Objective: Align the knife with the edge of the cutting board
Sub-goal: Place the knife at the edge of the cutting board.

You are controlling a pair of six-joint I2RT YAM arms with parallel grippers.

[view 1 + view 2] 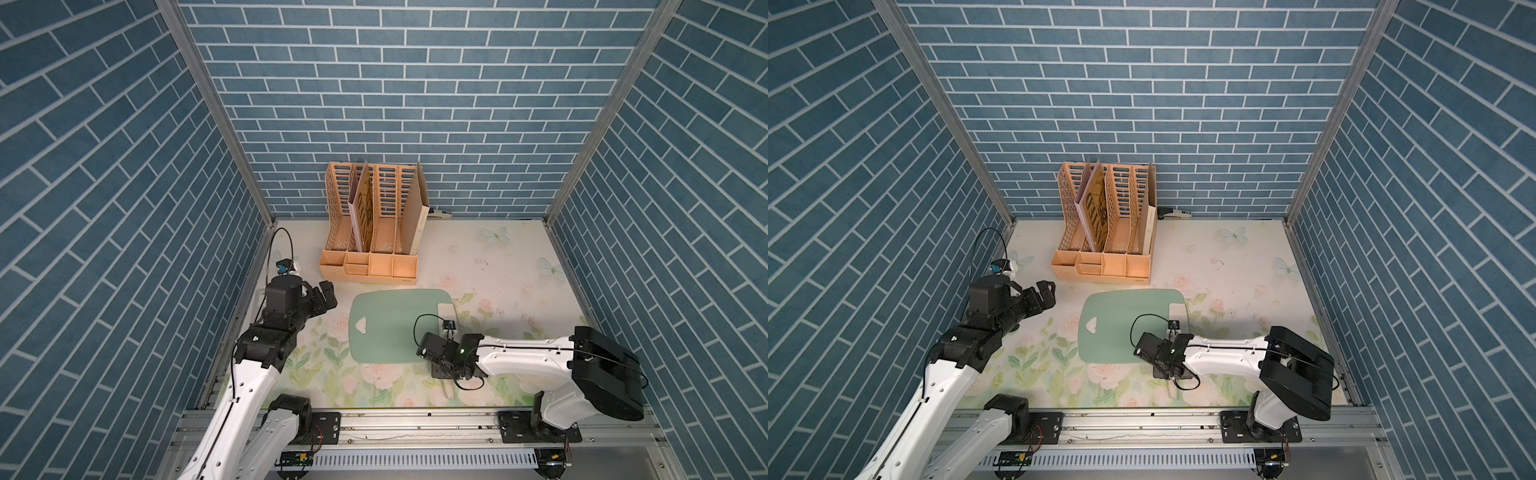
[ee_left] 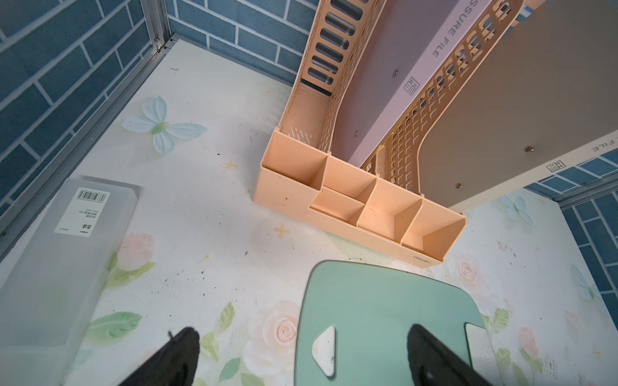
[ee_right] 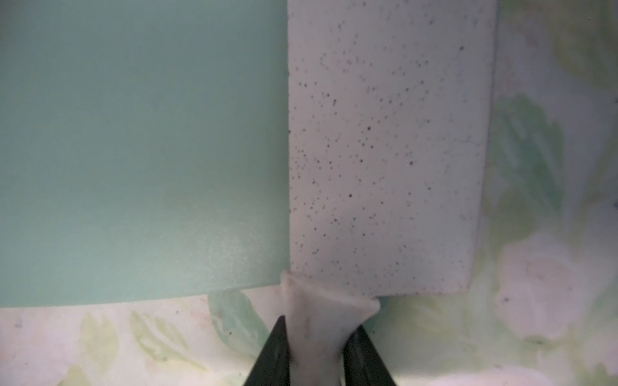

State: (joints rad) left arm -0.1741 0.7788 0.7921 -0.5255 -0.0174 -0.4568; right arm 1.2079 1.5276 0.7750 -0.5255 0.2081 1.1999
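The pale green cutting board (image 1: 386, 328) (image 1: 1121, 324) lies flat mid-table, its triangular hole (image 1: 363, 325) toward the left arm. The knife's speckled whitish blade (image 3: 384, 150) rests on the board's (image 3: 133, 150) right short end, running along that edge and covering it. Its cream handle (image 3: 317, 320) sticks out past the board's near long edge. My right gripper (image 3: 317, 354) (image 1: 443, 371) is shut on the handle, a finger pressed to each side. My left gripper (image 2: 302, 337) (image 1: 322, 298) hovers open to the left of the board, holding nothing.
A peach file organiser (image 1: 370, 232) (image 2: 361, 200) with folders stands behind the board near the back wall. A grey translucent box with a barcode label (image 2: 67, 260) lies by the left wall. Blue brick walls enclose three sides, and a metal rail (image 1: 415, 428) runs along the front.
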